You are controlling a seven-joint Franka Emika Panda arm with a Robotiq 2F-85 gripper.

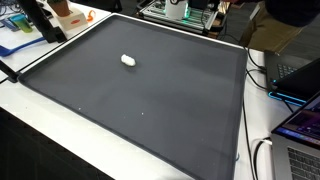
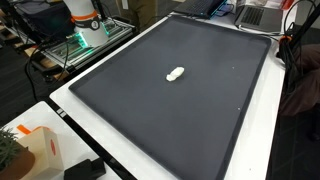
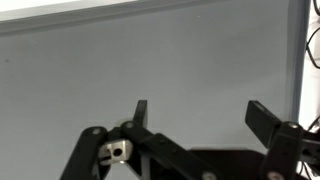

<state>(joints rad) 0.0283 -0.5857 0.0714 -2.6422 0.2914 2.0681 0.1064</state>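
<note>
Small white lump (image 1: 128, 60): oblong, rounded ends, uneven. It lies alone on the dark grey surface (image 1: 190, 110), toward 10 o'clock from the middle in an exterior view and near the middle in an exterior view (image 2: 174, 73). The surface is matte, flat and rectangular, with a thin black edge. In the wrist view the fingers (image 3: 262, 116) are black, angular and flat-tipped. They are spread wide with nothing between them, only grey surface behind.

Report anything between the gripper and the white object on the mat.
Nothing visible. The white object lies alone on the black mat; the wrist view shows only bare mat beyond the open gripper.
</note>
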